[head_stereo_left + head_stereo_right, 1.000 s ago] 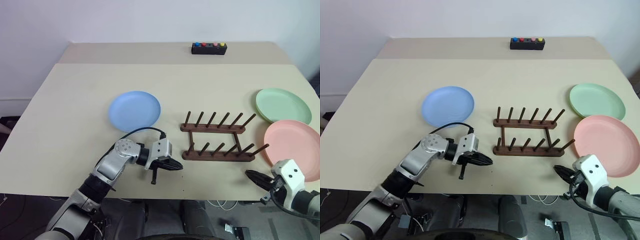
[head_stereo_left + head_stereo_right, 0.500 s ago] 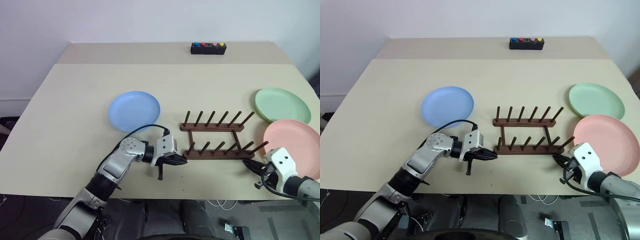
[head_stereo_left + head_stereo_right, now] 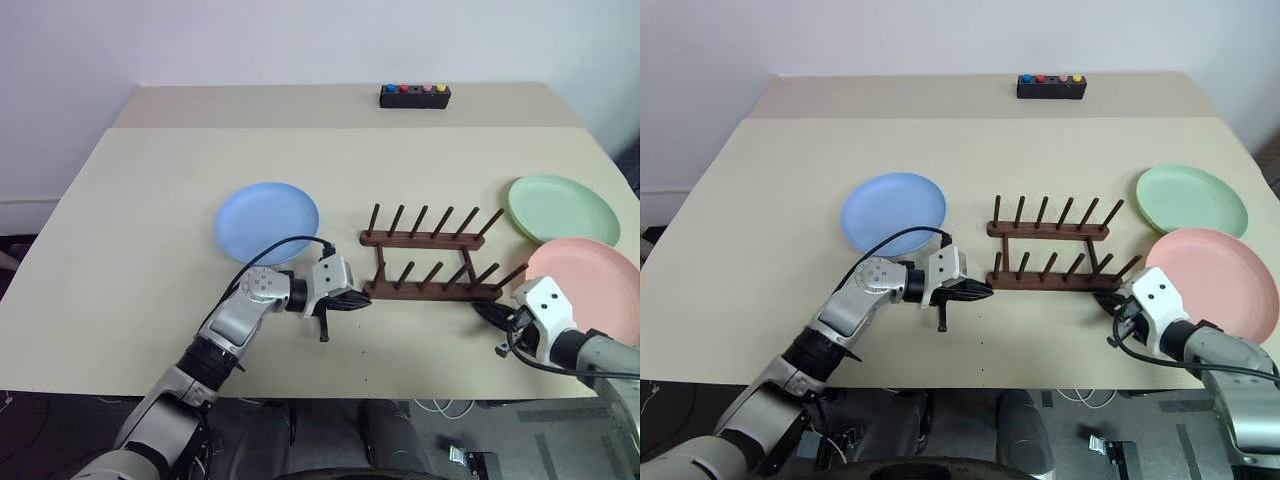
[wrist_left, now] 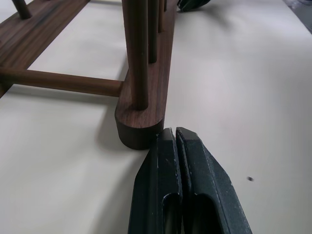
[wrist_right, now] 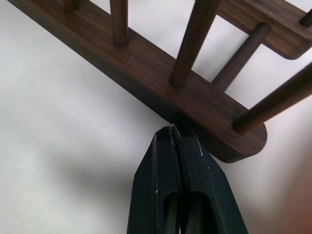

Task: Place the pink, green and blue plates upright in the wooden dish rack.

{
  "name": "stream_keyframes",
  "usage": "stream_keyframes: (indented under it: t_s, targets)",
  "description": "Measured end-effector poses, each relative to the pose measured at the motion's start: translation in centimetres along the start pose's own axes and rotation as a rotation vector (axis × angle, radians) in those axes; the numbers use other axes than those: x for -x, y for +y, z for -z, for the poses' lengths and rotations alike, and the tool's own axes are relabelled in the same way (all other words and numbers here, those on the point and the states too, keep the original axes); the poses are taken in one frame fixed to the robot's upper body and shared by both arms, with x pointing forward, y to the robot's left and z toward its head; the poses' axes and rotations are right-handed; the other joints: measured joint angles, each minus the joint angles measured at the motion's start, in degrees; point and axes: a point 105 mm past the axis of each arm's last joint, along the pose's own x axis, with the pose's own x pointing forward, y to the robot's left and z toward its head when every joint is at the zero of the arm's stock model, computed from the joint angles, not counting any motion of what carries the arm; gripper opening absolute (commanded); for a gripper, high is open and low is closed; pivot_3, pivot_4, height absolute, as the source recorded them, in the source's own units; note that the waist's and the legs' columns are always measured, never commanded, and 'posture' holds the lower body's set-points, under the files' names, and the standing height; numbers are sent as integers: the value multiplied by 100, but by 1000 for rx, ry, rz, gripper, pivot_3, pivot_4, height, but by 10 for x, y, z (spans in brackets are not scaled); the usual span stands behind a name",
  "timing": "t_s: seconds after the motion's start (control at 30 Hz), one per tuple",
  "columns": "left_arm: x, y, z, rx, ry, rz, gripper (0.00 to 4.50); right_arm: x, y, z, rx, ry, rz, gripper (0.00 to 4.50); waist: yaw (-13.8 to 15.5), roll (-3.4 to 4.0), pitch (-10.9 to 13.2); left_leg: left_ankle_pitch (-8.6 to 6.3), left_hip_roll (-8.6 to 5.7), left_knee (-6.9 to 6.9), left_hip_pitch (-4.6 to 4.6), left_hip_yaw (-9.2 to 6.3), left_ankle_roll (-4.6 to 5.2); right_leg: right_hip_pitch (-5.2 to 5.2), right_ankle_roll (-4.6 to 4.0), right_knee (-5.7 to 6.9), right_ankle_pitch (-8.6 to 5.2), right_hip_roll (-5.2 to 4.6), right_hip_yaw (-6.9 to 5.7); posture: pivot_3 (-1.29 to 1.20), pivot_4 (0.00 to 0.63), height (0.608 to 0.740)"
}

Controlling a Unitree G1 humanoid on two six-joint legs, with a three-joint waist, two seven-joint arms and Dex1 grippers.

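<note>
The left claw (image 3: 358,297), fingers pressed together, touches the near rail's left end of the wooden dish rack (image 3: 432,257), whose long axis runs straight toward the right claw (image 3: 484,311) (also closed) at its other end. The blue plate (image 3: 267,221) lies behind the left claw; the green plate (image 3: 563,208) and pink plate (image 3: 595,288) lie just beyond the right claw, all flat on the worktop (image 3: 150,200).

Beige table (image 3: 150,200) in two sections, seam running across near the far side. Small black box (image 3: 415,96) with coloured buttons, blue, red, pink, yellow, sits on the far section near its back edge. White wall (image 3: 300,40) behind. White cables (image 3: 430,408) on the floor under the near edge.
</note>
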Motion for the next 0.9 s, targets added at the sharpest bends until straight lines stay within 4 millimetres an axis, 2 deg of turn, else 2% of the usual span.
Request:
stream_keyframes:
  t_s: [0.37,0.9]
  targets:
    - [-4,17,-1,-24,-15,-76,76,-13,-13,-5,48,-20,6,0,-59,0,0,0,-1,0,1,0,0,1,1,0,1,0,0,0,150,740]
    - [-4,23,0,-37,-26,-116,76,-24,-23,-9,84,-47,5,0,-70,1,0,0,-1,0,4,0,0,2,1,2,1,0,1,0,150,740]
